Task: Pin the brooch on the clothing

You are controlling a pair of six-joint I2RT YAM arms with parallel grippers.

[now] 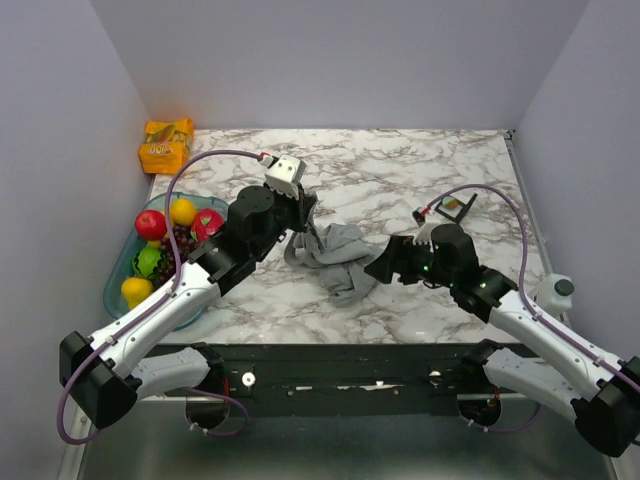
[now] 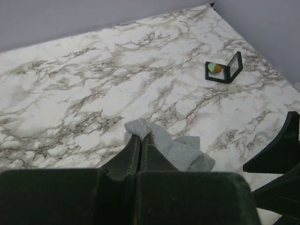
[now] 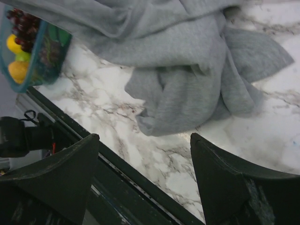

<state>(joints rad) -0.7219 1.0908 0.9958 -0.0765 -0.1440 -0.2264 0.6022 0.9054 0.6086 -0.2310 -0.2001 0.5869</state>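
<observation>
The grey clothing (image 1: 335, 258) lies crumpled mid-table. My left gripper (image 1: 305, 215) is shut on a fold of it and holds that fold pulled up; in the left wrist view the cloth (image 2: 178, 150) bulges out past the closed fingertips (image 2: 139, 137). My right gripper (image 1: 378, 268) is open and empty just right of the cloth, its jaws wide apart in the right wrist view (image 3: 144, 136) near the garment's lower edge (image 3: 187, 70). The brooch (image 2: 214, 68) sits in its open black case at the far right, also seen from the top view (image 1: 452, 208).
A teal basket (image 1: 117, 285) of fruit stands at the left and shows in the right wrist view (image 3: 47, 70). An orange snack packet (image 1: 165, 145) lies at the back left. A white round object (image 1: 556, 291) sits at the right edge. The black front rail (image 3: 131, 183) runs below the right gripper.
</observation>
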